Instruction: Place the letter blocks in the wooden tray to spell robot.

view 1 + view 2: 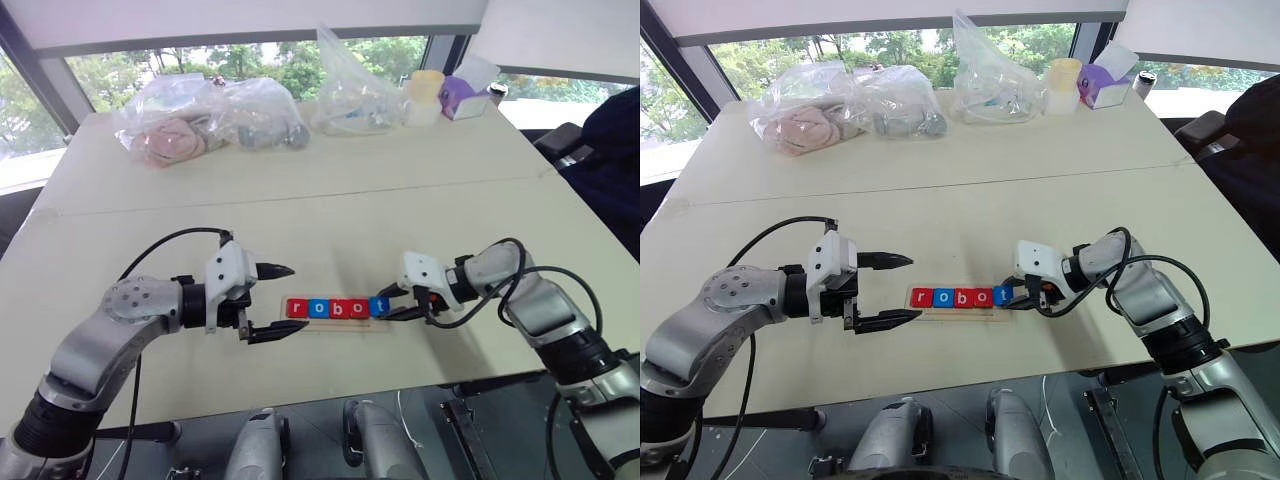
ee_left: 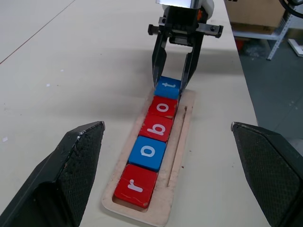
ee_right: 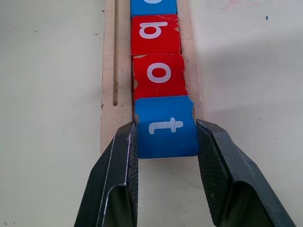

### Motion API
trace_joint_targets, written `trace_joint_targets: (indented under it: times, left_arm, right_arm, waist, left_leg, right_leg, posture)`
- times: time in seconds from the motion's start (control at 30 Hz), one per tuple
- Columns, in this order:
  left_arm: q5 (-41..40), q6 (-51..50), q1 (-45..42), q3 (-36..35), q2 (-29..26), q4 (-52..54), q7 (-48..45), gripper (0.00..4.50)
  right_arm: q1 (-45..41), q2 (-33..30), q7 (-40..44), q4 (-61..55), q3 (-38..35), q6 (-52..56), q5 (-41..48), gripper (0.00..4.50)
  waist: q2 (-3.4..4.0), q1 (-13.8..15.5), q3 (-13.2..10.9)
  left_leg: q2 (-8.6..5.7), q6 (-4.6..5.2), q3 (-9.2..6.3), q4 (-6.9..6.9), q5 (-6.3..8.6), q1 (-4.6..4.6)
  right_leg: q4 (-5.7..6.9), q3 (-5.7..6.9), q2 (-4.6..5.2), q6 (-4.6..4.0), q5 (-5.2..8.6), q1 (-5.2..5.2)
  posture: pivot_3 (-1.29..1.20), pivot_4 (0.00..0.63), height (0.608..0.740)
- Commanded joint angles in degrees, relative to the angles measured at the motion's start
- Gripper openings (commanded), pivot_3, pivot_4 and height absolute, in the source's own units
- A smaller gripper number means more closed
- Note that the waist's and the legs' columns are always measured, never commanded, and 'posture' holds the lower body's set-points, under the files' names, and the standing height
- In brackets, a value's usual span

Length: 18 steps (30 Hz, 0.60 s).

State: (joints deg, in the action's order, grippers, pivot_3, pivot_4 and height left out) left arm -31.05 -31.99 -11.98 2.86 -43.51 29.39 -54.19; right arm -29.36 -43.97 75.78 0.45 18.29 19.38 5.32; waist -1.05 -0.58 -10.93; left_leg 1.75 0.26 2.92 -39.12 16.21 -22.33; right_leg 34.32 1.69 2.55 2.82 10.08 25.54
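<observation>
R pincer point(image 3: 165, 142) hides blue t block point(image 3: 165, 125) sides

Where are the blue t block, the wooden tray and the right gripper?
blue t block point(image 3: 165, 126), right wrist view, on its top face beside the letter.
wooden tray point(image 2: 176, 156), left wrist view, on the bare strip beside the blocks.
right gripper point(image 3: 166, 142), right wrist view, midway between its fingertips, which clamp the t block.
</observation>
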Motion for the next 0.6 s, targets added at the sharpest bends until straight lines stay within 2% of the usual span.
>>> trace_joint_targets:
  times: [0.03,0.6]
  left_arm:
    - [-0.97,0.42,-0.07,-1.5,0.24,1.7,0.39,4.5]
    - [-1.12,0.36,0.09,-1.46,0.32,1.89,1.08,4.5]
  right_arm:
    - [-1.15,0.34,0.23,-1.09,0.26,0.07,-0.04,1.15]
    - [-2.35,1.5,0.25,-1.37,0.65,1.77,0.56,1.15]
  waist:
    - [0.0,-0.01,0.0]
    - [0.0,-0.02,0.0]
  left_leg:
    - [0.0,0.0,0.0,0.0,0.0,0.0]
    - [0.01,0.0,-0.01,0.0,0.0,0.0]
  right_leg:
    - [0.0,0.0,0.0,0.0,0.0,0.0]
    - [0.0,0.01,-0.01,0.0,0.0,0.0]
  posture:
    - [0.0,0.15,0.74]
    - [0.0,0.15,0.74]
